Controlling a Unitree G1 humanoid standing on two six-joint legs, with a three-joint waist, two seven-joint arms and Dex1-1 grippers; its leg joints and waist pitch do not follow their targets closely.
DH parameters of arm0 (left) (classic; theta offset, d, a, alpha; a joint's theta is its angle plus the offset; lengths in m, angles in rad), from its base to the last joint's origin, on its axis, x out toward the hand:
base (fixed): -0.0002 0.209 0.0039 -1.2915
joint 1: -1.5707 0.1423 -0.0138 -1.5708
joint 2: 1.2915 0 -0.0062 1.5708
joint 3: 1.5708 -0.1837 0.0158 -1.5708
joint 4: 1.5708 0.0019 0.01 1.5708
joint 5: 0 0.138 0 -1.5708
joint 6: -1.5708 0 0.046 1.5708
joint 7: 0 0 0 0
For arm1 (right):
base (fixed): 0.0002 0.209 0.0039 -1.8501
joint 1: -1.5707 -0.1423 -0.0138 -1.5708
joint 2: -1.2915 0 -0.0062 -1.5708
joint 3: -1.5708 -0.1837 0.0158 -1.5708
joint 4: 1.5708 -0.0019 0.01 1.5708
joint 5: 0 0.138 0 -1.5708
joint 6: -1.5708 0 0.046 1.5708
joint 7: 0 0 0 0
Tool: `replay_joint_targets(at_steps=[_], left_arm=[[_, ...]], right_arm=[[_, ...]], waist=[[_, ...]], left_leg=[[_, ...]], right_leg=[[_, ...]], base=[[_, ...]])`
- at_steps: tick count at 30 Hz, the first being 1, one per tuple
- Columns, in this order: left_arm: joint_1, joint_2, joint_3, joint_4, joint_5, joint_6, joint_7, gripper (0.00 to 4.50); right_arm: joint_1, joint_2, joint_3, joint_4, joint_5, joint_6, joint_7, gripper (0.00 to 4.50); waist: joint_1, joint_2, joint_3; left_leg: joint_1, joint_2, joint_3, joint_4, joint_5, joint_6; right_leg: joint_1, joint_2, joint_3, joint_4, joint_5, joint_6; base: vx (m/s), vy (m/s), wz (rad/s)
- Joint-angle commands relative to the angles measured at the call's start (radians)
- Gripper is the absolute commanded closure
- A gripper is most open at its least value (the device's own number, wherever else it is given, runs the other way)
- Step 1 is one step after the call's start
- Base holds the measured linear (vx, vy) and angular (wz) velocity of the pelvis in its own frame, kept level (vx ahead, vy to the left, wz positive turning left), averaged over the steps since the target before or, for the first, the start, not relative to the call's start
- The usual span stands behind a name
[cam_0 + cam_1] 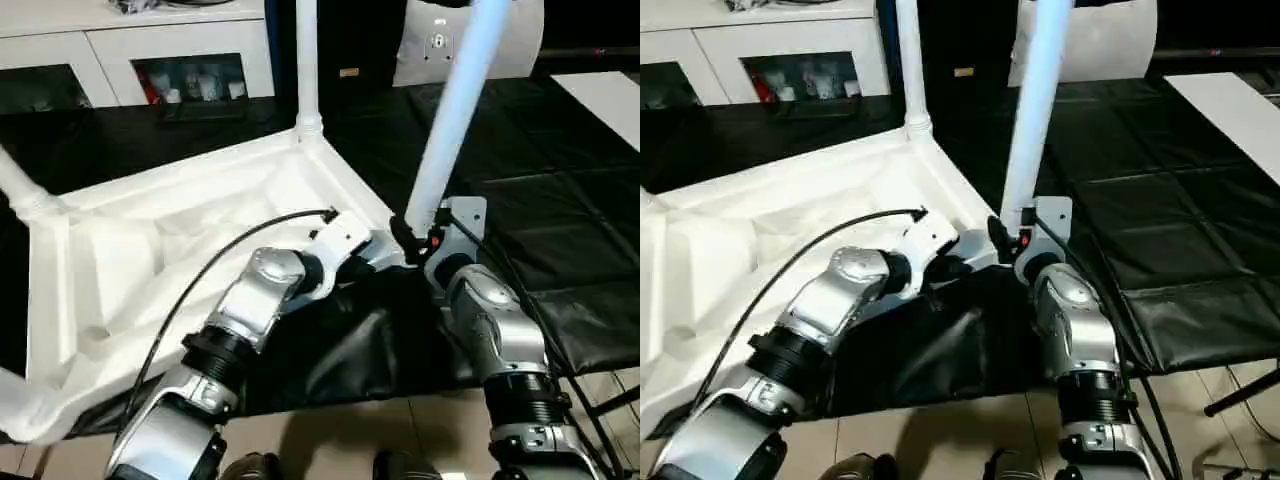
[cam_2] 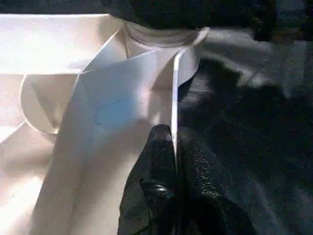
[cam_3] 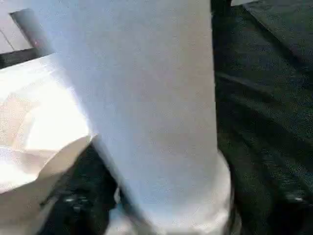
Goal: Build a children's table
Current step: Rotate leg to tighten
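Observation:
The white table top [image 1: 150,240] lies upside down on the black mat, its ribbed underside facing up. One leg [image 1: 307,60] stands upright in the far corner socket, and another leg [image 1: 18,185] rises at the left corner. A third leg [image 1: 450,120] leans right from the near right corner socket. My right gripper [image 1: 412,238] is shut around this leg's base [image 3: 161,147]. My left gripper [image 2: 174,142] is shut on the thin side wall [image 2: 175,88] of the table top, just beside that corner socket [image 2: 161,36].
Black mat [image 1: 560,230] covers the floor to the right and behind. White cabinets [image 1: 150,60] stand at the back left. A white sheet [image 1: 610,100] lies far right, and a white rounded object [image 1: 430,45] sits behind the leaning leg. Tiled floor [image 1: 400,430] lies at my feet.

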Motion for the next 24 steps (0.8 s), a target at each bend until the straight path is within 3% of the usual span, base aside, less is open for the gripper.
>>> replay_joint_targets(at_steps=[1, 5, 8, 10, 15, 18, 21, 23, 24], left_arm=[[-0.017, -0.002, -0.021, -0.08, -0.013, -0.058, -0.009, 4.5], [0.016, 0.059, -0.04, -0.102, -0.016, -0.081, -0.07, 4.5], [0.035, 0.103, -0.045, -0.115, -0.016, -0.108, -0.123, 4.5], [0.057, 0.156, -0.057, -0.125, -0.022, -0.149, -0.197, 4.5], [0.08, 0.222, -0.086, -0.126, -0.029, -0.216, -0.278, 4.5], [0.09, 0.263, -0.099, -0.131, -0.045, -0.254, -0.363, 4.5], [0.093, 0.285, -0.108, -0.132, -0.05, -0.28, -0.406, 4.5], [0.079, 0.321, -0.127, -0.108, -0.052, -0.344, -0.474, 4.5], [0.077, 0.325, -0.129, -0.105, -0.052, -0.351, -0.482, 4.5]], right_arm=[[0.035, 0.041, 0.141, -0.013, 0.0, 0.003, 0.105, 0.75], [0.077, -0.014, 0.138, -0.044, 0.001, -0.046, 0.161, 0.43], [0.111, -0.074, 0.136, -0.082, 0.017, -0.073, 0.25, 0.15], [0.139, -0.157, 0.129, -0.129, 0.041, -0.094, 0.359, 0.04], [0.154, -0.282, 0.142, -0.168, 0.035, -0.127, 0.492, 0.04], [0.168, -0.36, 0.155, -0.216, 0.093, -0.11, 0.65, 0.04], [0.172, -0.394, 0.162, -0.23, 0.127, -0.093, 0.721, 0.04], [0.153, -0.439, 0.183, -0.207, 0.14, -0.084, 0.812, 0.04], [0.149, -0.442, 0.184, -0.202, 0.14, -0.084, 0.819, 0.21]], waist=[[0.005, -0.007, -0.084], [0.006, -0.011, -0.088], [0.007, -0.002, -0.084], [0.009, -0.001, -0.084], [0.01, -0.001, -0.08], [0.016, -0.006, -0.084], [0.025, -0.003, -0.084], [0.035, -0.007, -0.084], [0.036, -0.005, -0.085]], left_leg=[[0.019, 0.043, -0.028, -0.069, -0.21, 0.09], [0.019, 0.045, -0.025, -0.065, -0.176, 0.119], [0.023, 0.047, -0.025, -0.066, -0.198, 0.113], [0.024, 0.05, -0.026, -0.068, -0.22, 0.106], [0.029, 0.052, -0.026, -0.072, -0.288, 0.081], [0.034, 0.055, -0.028, -0.073, -0.31, 0.07], [0.033, 0.056, -0.027, -0.073, -0.295, 0.077], [0.036, 0.057, -0.025, -0.071, -0.285, 0.078], [0.035, 0.057, -0.025, -0.071, -0.28, 0.077]], right_leg=[[0.054, -0.05, 0.031, -0.066, -0.225, -0.208], [0.059, -0.051, 0.03, -0.061, -0.182, -0.233], [0.058, -0.049, 0.03, -0.063, -0.211, -0.237], [0.059, -0.049, 0.03, -0.065, -0.225, -0.231], [0.054, -0.049, 0.032, -0.069, -0.284, -0.226], [0.055, -0.051, 0.035, -0.071, -0.323, -0.212], [0.055, -0.053, 0.036, -0.069, -0.307, -0.217], [0.052, -0.053, 0.037, -0.068, -0.3, -0.224], [0.052, -0.053, 0.037, -0.066, -0.296, -0.225]], base=[[0.0, 0.0, 0.0], [0.0, 0.0, 0.0], [0.0, 0.0, 0.0], [0.0, 0.0, 0.0], [0.0, 0.0, 0.0], [0.0, 0.0, 0.0], [0.0, 0.0, 0.0], [0.0, 0.0, 0.0], [0.0, 0.0, 0.0]])
